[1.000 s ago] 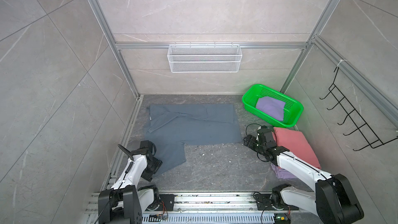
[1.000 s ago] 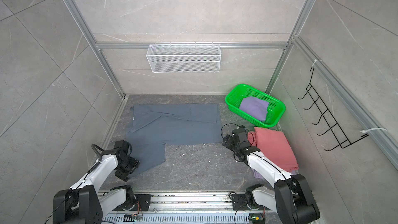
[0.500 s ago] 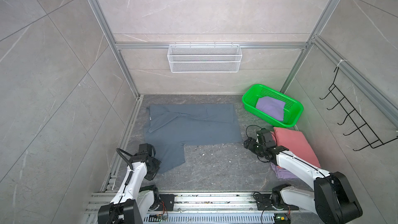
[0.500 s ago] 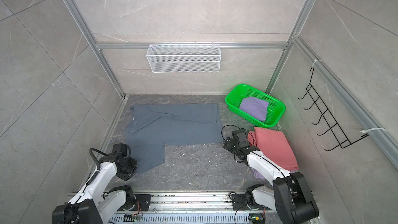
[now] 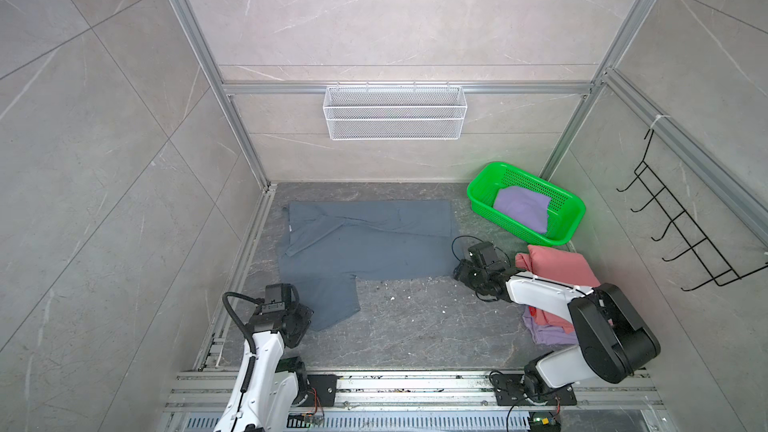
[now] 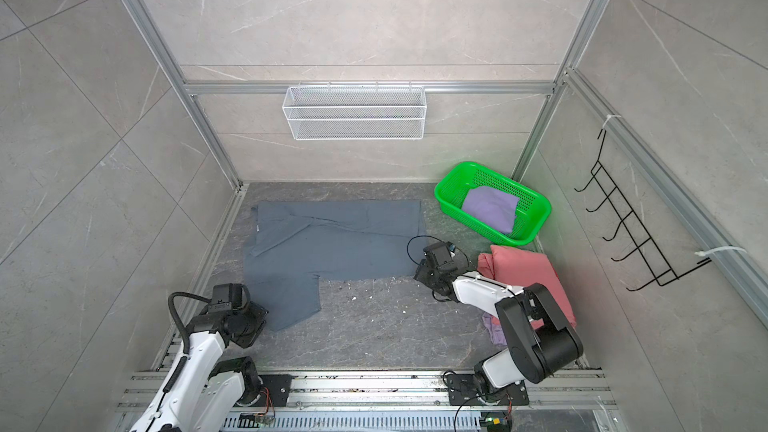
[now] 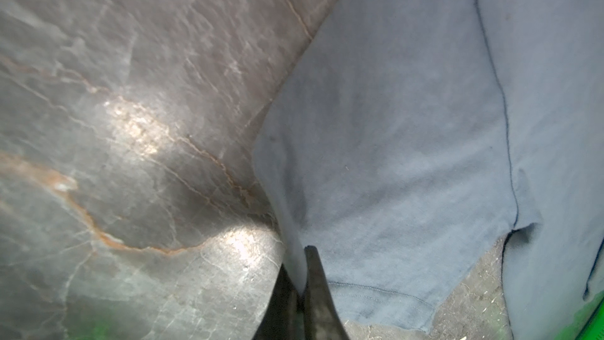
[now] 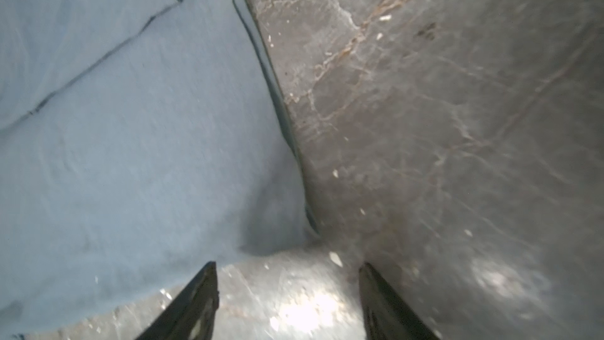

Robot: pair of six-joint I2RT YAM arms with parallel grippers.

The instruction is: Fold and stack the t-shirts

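Well left of green basket: left gripper, clenched on sleeve edge of slate blue-grey t-shirt. Shirt itself spread flat, left of basket, far corner just beside it. Nearer basket, at shirt's hem corner: right gripper, jaws spread, nothing grasped. Inside basket: lavender t-shirt, folded. Just in front of basket: salmon-pink t-shirt, folded, atop lavender cloth.

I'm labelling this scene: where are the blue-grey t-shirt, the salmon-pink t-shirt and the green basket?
blue-grey t-shirt [image 5: 374,243], in a top view, middle of its spread body.
salmon-pink t-shirt [image 5: 557,263], in a top view, its top surface.
green basket [image 5: 532,182], in a top view, its far perforated wall.
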